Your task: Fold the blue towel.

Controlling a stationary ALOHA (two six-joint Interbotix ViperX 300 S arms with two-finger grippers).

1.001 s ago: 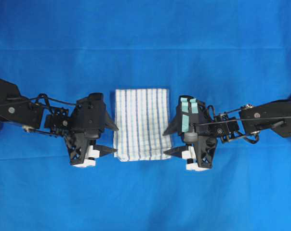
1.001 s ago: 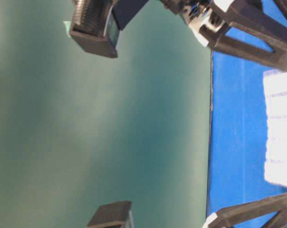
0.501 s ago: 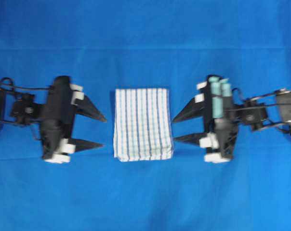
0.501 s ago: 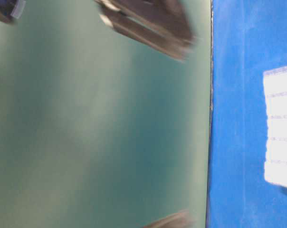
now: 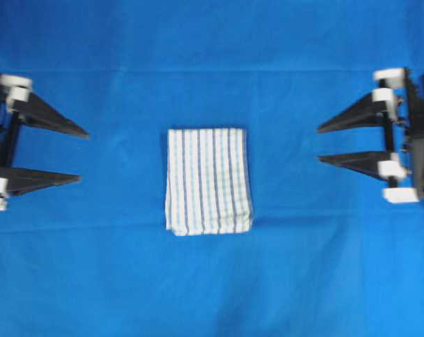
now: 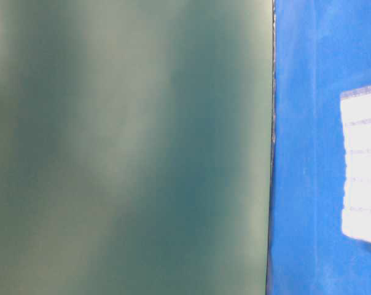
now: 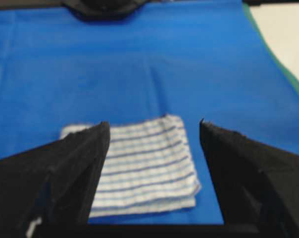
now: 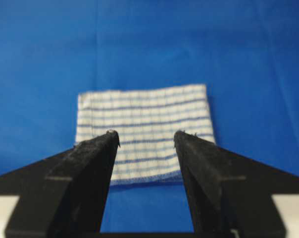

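The blue towel [image 5: 208,180], white with thin blue stripes, lies folded into a small thick rectangle at the middle of the blue table covering. It also shows in the left wrist view [image 7: 144,166], the right wrist view [image 8: 144,131] and at the right edge of the table-level view [image 6: 362,166]. My left gripper [image 5: 83,156] is open and empty at the far left, well apart from the towel. My right gripper [image 5: 319,145] is open and empty at the far right, also well apart from it. Both point toward the towel.
The blue table covering [image 5: 212,63] spreads over the whole table, with a faint crease across the back. A green wall [image 6: 130,147] fills most of the table-level view. The covering's edge and a pale floor [image 7: 288,44] show at the left wrist view's right.
Both open grippers have drawn back from the towel's sides to the far left and far right edges. The folded towel has not moved.
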